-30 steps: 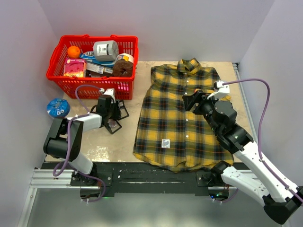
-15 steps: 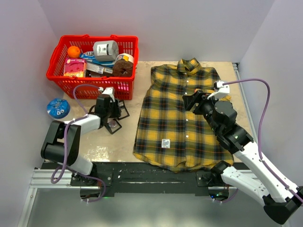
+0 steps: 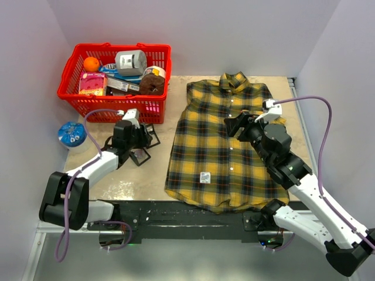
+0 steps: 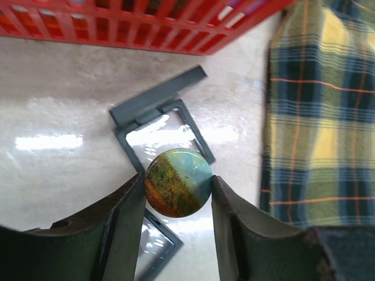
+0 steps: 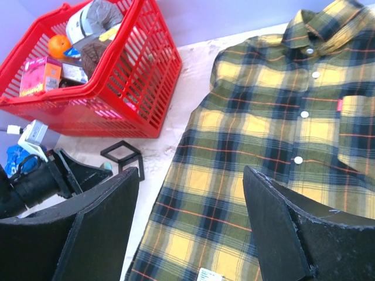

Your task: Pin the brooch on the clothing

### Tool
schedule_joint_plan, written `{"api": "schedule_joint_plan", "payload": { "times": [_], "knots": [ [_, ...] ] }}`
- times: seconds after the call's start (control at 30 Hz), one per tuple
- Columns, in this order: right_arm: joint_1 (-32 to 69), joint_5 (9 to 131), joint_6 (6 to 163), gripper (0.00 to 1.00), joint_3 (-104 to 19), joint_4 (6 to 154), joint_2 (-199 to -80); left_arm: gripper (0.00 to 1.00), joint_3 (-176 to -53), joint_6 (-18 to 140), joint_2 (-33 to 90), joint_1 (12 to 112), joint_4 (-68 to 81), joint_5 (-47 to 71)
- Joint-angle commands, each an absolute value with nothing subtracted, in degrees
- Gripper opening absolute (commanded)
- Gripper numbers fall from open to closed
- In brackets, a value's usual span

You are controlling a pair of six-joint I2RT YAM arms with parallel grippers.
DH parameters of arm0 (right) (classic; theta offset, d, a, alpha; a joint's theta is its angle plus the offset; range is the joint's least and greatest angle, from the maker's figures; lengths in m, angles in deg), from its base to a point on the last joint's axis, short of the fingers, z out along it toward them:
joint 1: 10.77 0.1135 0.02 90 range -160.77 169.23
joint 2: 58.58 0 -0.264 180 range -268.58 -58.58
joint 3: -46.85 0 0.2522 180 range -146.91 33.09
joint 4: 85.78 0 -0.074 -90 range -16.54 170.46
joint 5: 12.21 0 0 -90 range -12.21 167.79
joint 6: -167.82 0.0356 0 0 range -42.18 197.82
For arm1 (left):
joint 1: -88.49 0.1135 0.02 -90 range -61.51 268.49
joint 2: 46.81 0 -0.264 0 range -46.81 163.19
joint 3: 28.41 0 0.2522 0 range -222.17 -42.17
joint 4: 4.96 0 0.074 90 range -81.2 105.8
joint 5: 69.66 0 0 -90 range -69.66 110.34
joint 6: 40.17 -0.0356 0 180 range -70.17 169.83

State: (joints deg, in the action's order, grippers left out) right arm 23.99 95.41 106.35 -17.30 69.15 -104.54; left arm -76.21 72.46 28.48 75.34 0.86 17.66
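The yellow-and-dark plaid shirt [image 3: 225,143] lies flat on the table, collar at the far end; it also shows in the right wrist view [image 5: 275,158] and at the right of the left wrist view [image 4: 325,111]. My left gripper [image 4: 178,190] is shut on a round brooch [image 4: 178,182] with an orange, green and blue face, held just above an open dark display box [image 4: 158,120]. In the top view the left gripper [image 3: 136,140] is left of the shirt. My right gripper [image 5: 190,225] hovers open and empty above the shirt's middle [image 3: 237,124].
A red basket [image 3: 76,88] with groceries stands at the far left, also in the right wrist view [image 5: 126,88]. A blue round object [image 3: 71,134] lies at the left table edge. The open box [image 3: 143,145] sits between basket and shirt.
My left arm has swung its elbow down and left while the gripper stays by the box. My right gripper has barely moved.
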Motion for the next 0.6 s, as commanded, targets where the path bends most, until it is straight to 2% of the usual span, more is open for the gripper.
{"api": "schedule_joint_plan", "payload": {
  "times": [0.0,0.23,0.43,0.57],
  "knots": [
    [23.9,92.8,107.1,0.75,-18.4,71.6,-106.6,0.34,-75.5,75.1,25.4,71.5,0.8,15.4],
    [23.9,90.4,107.3,0.75,-18.3,71.7,-107.8,0.33,-73.1,76.5,20.4,66.0,0.8,14.7],
    [23.9,78.6,107.0,0.73,-18.3,72.4,-111.8,0.33,-74.7,72.2,21.4,60.4,-2.7,11.5],
    [23.9,71.6,107.1,0.7,-17.6,73.9,-113.6,0.32,-78.4,64.7,24.5,58.9,-5.8,4.9]
  ]
}}
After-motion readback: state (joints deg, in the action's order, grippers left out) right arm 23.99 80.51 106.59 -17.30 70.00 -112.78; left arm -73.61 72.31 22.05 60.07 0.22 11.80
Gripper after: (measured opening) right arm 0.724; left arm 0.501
